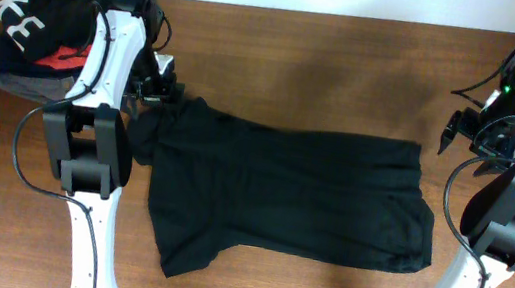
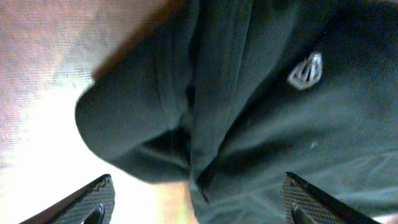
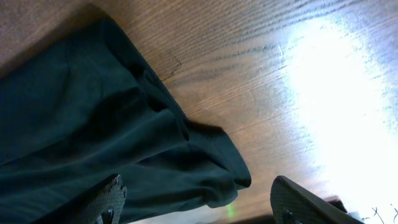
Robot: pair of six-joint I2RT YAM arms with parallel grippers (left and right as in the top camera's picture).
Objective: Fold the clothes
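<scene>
L gripper (image 2: 202, 200) & R gripper (image 3: 205, 200) both released – black top (image 1: 291, 189) lies on table (image 1: 301, 49)

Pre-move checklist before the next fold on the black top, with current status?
1. Left gripper open, nothing pinched: ok.
2. Right gripper open, nothing pinched: ok.
3. Black top fully on the table: ok.
4. Top lying flat: not ok, it is bunched at the end by the left arm.
5. Top apart from the garment pile: ok.
6. Sleeves tucked evenly underneath: cannot tell.
</scene>
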